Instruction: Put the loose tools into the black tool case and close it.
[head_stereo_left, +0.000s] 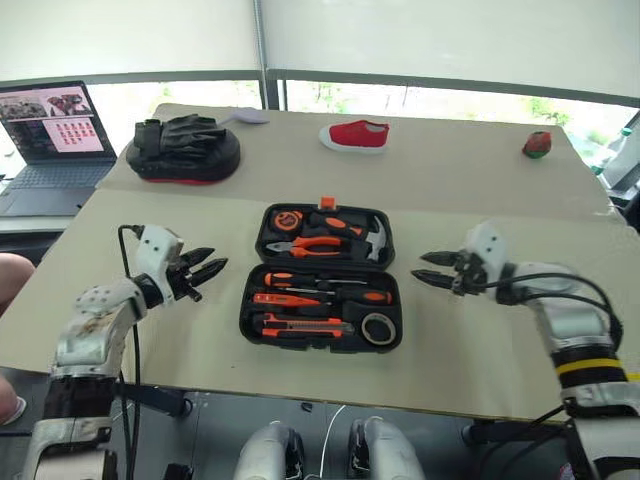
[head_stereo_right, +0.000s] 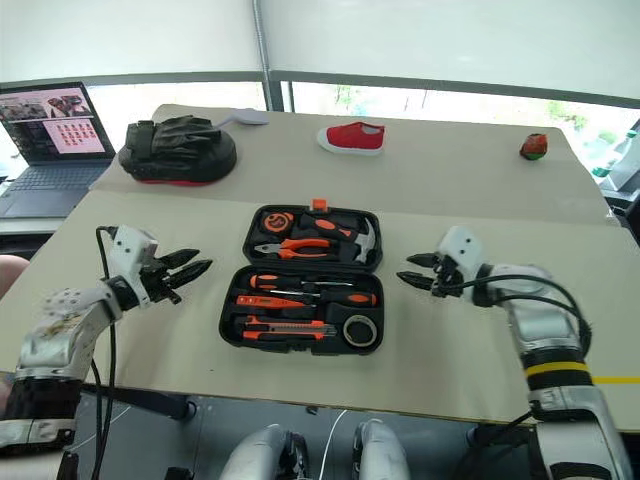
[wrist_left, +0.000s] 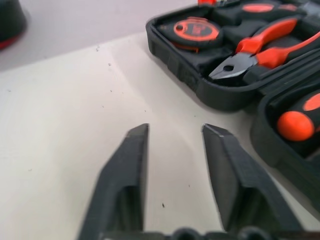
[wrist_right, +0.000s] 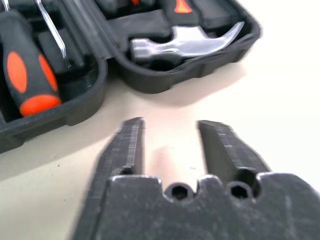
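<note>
i am holding my left gripper (head_stereo_left: 203, 270) and right gripper (head_stereo_left: 438, 270) parted and empty on either side of the open black tool case (head_stereo_left: 322, 278) lying mid-table, tools seemingly already slotted, risking the lid jamming on a proud screwdriver (head_stereo_left: 325, 280).

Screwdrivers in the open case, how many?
3, all in the near half of the black tool case: black-and-orange one at the back, another black-and-orange one on the right, thin all-orange screwdriver in front. None looks hidden.
</note>
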